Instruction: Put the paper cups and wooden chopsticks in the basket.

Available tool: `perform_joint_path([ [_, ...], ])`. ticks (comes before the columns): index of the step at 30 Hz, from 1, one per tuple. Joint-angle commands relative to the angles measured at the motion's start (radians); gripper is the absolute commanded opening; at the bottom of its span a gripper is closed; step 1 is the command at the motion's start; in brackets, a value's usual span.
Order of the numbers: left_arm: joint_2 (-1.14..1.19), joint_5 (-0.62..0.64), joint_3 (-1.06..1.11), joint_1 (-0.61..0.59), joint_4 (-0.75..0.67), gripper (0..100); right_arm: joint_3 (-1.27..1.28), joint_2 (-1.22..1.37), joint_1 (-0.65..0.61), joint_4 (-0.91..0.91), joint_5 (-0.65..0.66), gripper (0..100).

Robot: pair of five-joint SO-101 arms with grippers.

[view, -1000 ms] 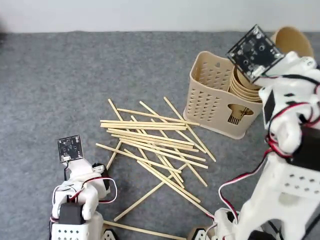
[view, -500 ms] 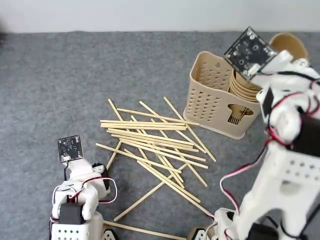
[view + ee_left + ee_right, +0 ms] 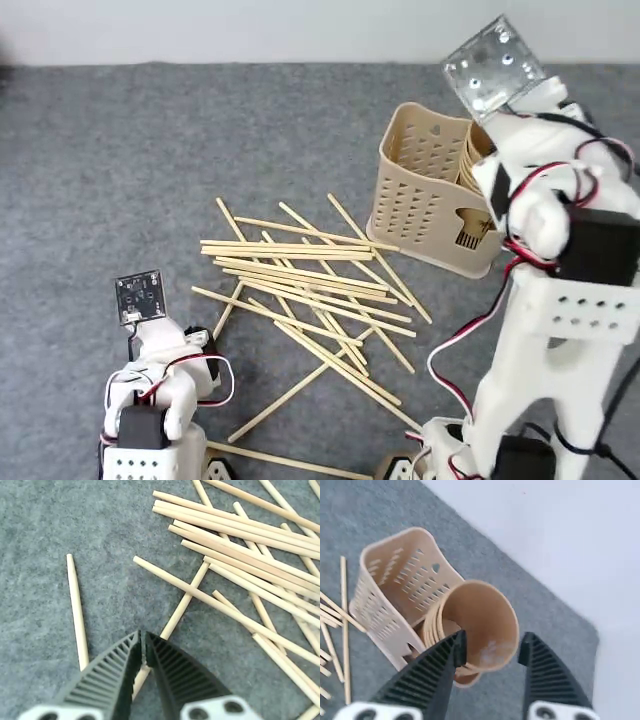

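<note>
A beige perforated basket [image 3: 425, 190] [image 3: 390, 580] stands at the right on the grey mat, with a stack of paper cups [image 3: 472, 165] [image 3: 431, 627] nested in its right end. My right gripper [image 3: 490, 647] is shut on another paper cup [image 3: 480, 622], tilted just above that stack. In the high view the right arm [image 3: 540, 205] leans over the basket. Several wooden chopsticks [image 3: 310, 290] [image 3: 240, 545] lie scattered mid-table. My left gripper [image 3: 143, 636] is shut and empty, low over one chopstick's end, and the left arm [image 3: 155, 385] sits at the front left.
One stray chopstick [image 3: 77, 610] lies apart beside the left gripper. Another chopstick [image 3: 290, 462] rests between the arm bases. A white wall [image 3: 250, 30] borders the mat at the back. Bare mat [image 3: 150, 150] stretches across the back left.
The right arm has swung left with the paper cup, from beyond the basket's far right corner to over the stacked cups. The left arm has not moved.
</note>
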Motion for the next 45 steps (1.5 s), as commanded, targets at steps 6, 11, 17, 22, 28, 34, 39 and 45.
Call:
perform_joint_path([
  [6,-0.012,-0.005,-0.008,0.003,0.003,1,0.133,-0.010,-0.001,-0.176,-0.137,1.0],
  [11,-0.012,-0.005,-0.008,0.003,0.003,1,0.215,-0.012,0.058,-0.236,-0.296,0.9],
  [17,-0.012,-0.005,-0.008,0.003,0.003,1,0.339,-0.137,0.088,-0.255,-0.356,0.9],
  [22,-0.012,-0.005,-0.008,0.003,0.003,1,0.611,-0.389,0.082,-0.452,-0.353,0.9],
  [28,-0.012,-0.005,-0.008,0.003,0.003,1,0.911,-0.509,0.090,-0.722,-0.354,0.8],
  [34,-0.012,-0.005,-0.008,0.003,0.003,1,1.028,-0.458,0.091,-0.869,-0.354,0.8],
  [39,-0.012,-0.005,-0.008,0.003,0.003,1,1.157,-0.414,0.105,-0.905,-0.354,0.8],
  [45,-0.012,-0.005,-0.008,0.003,0.003,1,1.209,-0.414,0.114,-0.892,-0.353,0.8],
])
